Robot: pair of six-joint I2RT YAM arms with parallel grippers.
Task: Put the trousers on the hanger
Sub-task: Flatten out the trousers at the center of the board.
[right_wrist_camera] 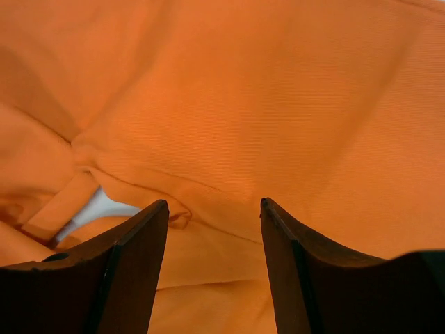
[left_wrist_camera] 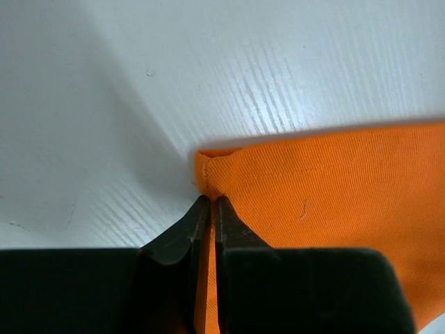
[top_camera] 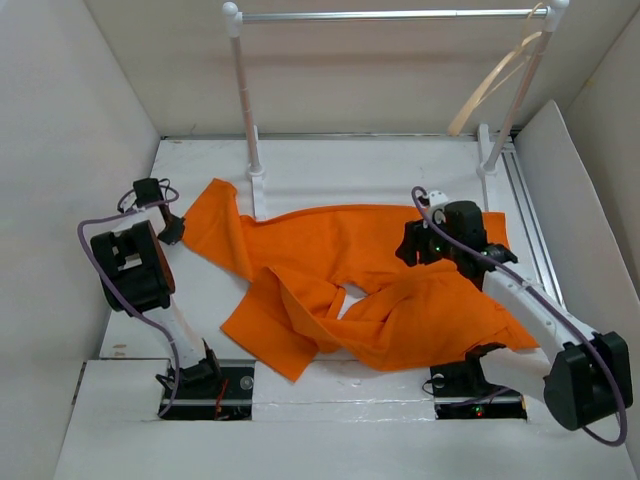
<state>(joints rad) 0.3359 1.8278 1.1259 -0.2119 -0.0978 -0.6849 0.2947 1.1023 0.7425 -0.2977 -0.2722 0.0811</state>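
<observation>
The trousers (top_camera: 370, 290) lie spread and rumpled on the white tabletop (top_camera: 350, 165), just in front of the rack (top_camera: 385, 15), whose silver bar runs across the far side; one leg reaches out past the rack's left post; the rest is bunched in folds on the near side, below the rack's right half; a small gap in the folds shows the tabletop through.

The hanger (top_camera: 497, 82) hangs tilted from the right end of the rack's bar, beside the rack's right post; it is well apart from the trousers, and neither arm touches it.

The left pincer (left_wrist_camera: 210, 202) is out beyond the rack's left post, low at the tabletop; its jaws are pressed together on the hemmed corner of the trouser leg, with a sliver of orange cloth showing between them.

The right pincer (right_wrist_camera: 214, 203) hovers in front of the rack's right post, over the bunched cloth; its jaws stand wide apart with nothing between them; the wrist view shows orange folds below, with a patch of white tabletop in a gap, and whether the tips touch the cloth cannot be told.
</observation>
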